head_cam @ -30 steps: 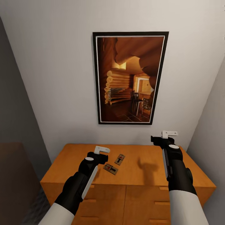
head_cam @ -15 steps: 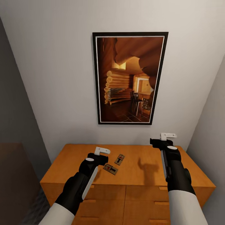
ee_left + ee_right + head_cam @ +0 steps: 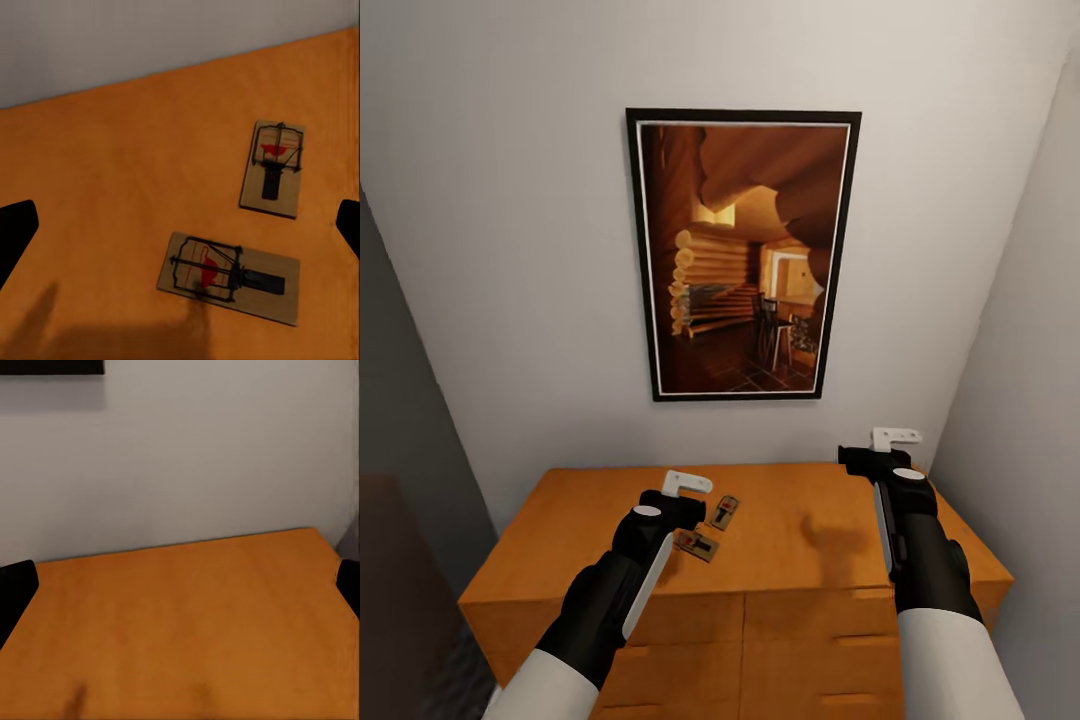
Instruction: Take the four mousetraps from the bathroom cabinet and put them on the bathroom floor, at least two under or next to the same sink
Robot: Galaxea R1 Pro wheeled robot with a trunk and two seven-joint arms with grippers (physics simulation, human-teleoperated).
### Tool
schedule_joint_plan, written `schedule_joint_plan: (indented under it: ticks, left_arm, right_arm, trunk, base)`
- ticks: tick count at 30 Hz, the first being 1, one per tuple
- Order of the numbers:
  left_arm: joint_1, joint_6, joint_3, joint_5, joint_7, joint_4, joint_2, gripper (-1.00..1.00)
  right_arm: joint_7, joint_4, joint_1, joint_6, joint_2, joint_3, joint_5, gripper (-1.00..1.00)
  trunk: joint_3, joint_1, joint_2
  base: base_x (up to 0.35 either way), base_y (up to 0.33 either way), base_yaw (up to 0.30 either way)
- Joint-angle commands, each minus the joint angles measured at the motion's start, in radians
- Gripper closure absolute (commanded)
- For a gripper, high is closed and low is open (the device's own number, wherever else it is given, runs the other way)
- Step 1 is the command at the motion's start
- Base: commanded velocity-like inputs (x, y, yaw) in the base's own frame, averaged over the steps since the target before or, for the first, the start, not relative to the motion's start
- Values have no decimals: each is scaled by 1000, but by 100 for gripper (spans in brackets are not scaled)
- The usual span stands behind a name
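Two mousetraps are seen lying flat on the cabinet (image 3: 780,540) top, near its middle and toward the left: the nearer trap (image 3: 697,545) (image 3: 229,277) and the farther trap (image 3: 724,512) (image 3: 273,168), close together but apart. Each is a small wooden board with dark spring wire and a red mark.

The left hand (image 3: 688,484) (image 3: 180,225) is held just above and beside the nearer trap; its fingers are spread wide apart at the edges of the left wrist view, and nothing is held. The right hand (image 3: 896,438) is held above the right rear part of the cabinet top, well apart from the traps; its dark fingers (image 3: 15,592) are likewise spread wide, with nothing between them.

Drawer fronts are visible below the top. A framed picture (image 3: 742,255) of a log interior is hung on the white wall (image 3: 510,250) behind the cabinet.
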Motion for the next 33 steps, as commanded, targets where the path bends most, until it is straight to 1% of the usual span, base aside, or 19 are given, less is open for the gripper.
schedule_joint_plan:
  ticks: [1, 13, 24, 33]
  left_arm:
    - [0, 5, -1, 1, 5, -1, 0, -100]
    - [0, 5, 3, -3, 8, -1, 0, -100]
    - [0, 5, 10, -6, 9, -2, 0, -100]
    - [0, 7, 10, -7, 10, -1, 0, -100]
  right_arm:
    - [8, -1, -1, 4, 1, -2, 10, -100]
    - [8, 0, -1, 4, 1, -2, 10, -100]
    - [8, 0, -1, 5, 1, -1, 11, -100]
    - [8, 0, -1, 5, 1, -1, 12, -100]
  trunk:
    - [0, 0, -1]
    - [10, 0, -1]
    - [12, 0, -1]
    - [12, 0, -1]
  base:
    - [0, 0, -246]
    - [0, 0, -228]
    - [10, 11, -35]
    - [172, 182, -3]
